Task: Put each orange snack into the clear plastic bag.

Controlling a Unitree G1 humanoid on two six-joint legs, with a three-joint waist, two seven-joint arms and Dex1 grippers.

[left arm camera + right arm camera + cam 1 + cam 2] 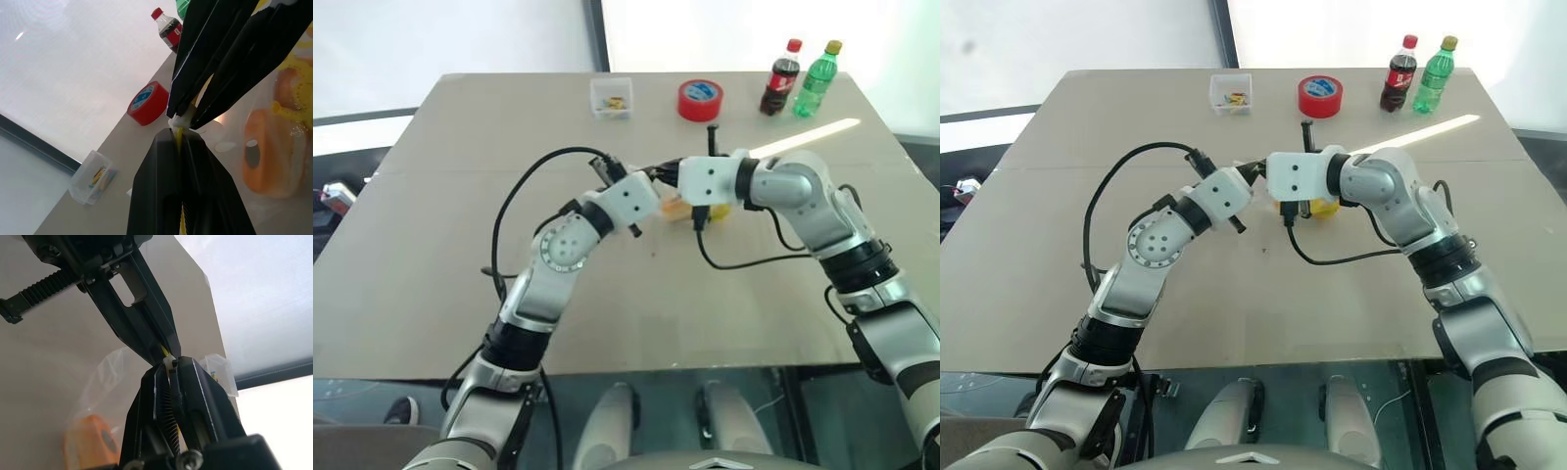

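Both grippers meet at the top edge of the clear plastic bag (105,377), which hangs just above the middle of the table. My left gripper (177,139) is shut on the bag's yellow seal strip. My right gripper (170,367) is shut on a small white piece on the same strip, tip to tip with the left one. Inside the bag lies one orange snack (266,156). A second orange piece (288,85) sits beside a yellow item. From the head views the bag (690,209) shows below the two wrists, largely hidden by them.
At the table's (460,245) far edge stand a small clear box (612,98), a red tape roll (700,100), a cola bottle (781,78) and a green bottle (816,80). Black cables loop from both wrists over the table.
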